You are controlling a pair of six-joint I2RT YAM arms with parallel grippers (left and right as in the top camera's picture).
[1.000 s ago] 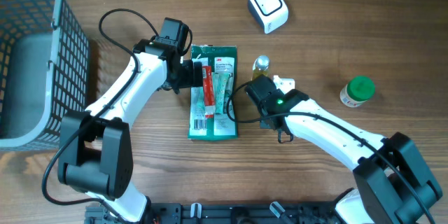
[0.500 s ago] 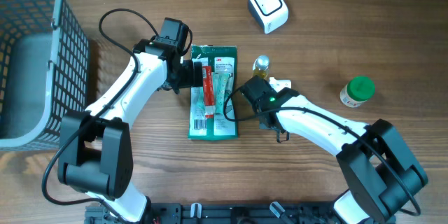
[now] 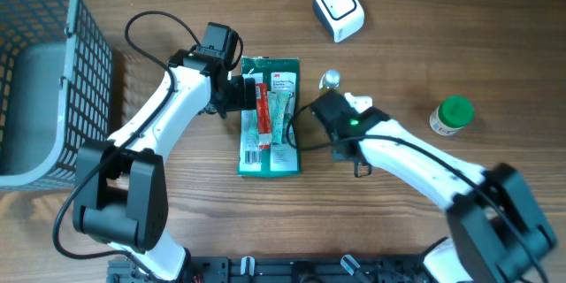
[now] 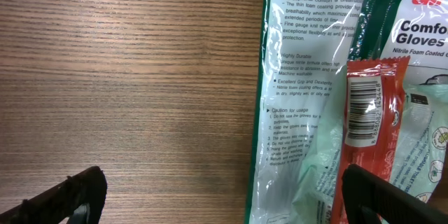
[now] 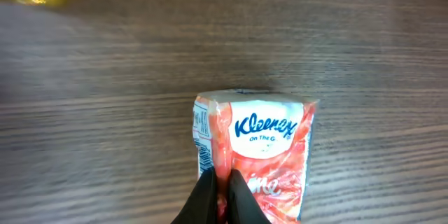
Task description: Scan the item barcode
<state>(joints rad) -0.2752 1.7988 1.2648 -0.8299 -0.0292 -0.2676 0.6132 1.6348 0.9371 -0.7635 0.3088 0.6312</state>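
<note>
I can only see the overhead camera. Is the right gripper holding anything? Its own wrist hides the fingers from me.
Observer: Yes. In the right wrist view the right gripper is pinched shut on a red-and-white plastic Kleenex tissue pack.
Operator: Any barcode showing on it?
Observer: Fine print runs down its left edge, too blurred to call a barcode.
Operator: Any readable one elsewhere?
Observer: The left wrist view shows a barcode facing up on a thin red plastic packet lying on the green plastic glove package.

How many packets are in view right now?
4: the green glove pack mid-table, the red packet and the pale green packet lying on it, and the Kleenex pack pinched in the right claw. Others may lie hidden.
</note>
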